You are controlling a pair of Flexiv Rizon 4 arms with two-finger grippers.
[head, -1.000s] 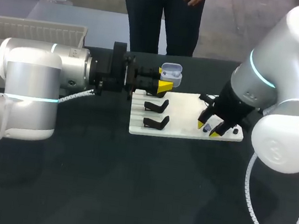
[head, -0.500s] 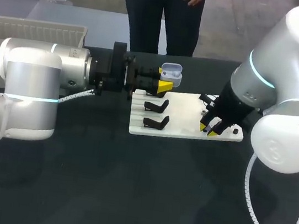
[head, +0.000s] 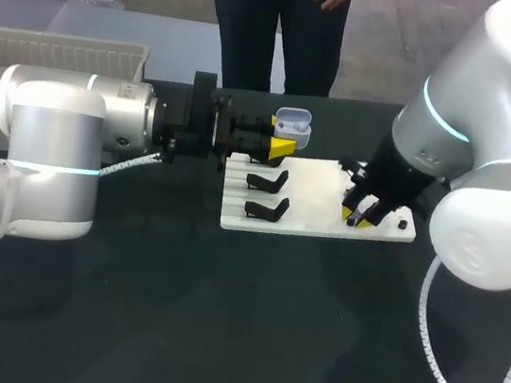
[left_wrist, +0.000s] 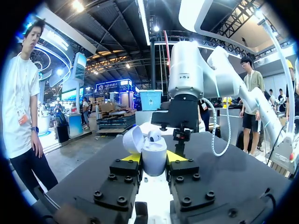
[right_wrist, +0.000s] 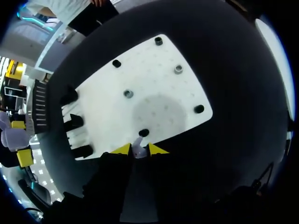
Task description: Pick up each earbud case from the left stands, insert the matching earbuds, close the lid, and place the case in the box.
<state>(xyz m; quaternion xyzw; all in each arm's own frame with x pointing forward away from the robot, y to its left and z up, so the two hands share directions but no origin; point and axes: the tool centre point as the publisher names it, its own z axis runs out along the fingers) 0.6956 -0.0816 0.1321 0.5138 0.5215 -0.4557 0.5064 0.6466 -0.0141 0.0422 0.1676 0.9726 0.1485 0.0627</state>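
My left fingers (head: 280,140) clamp the open case (left_wrist: 154,156) above the board's (head: 318,186) far left; my right fingers (head: 359,214) pinch an earbud (right_wrist: 138,150) over its near right, and I judge so small a pinch may twist or drop

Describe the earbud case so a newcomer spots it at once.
Find the white board on the dark table. At its far left corner, the left end effector grips the earbud case. It is the only pale, rounded thing with an open lid; the stands beside it are black and low.
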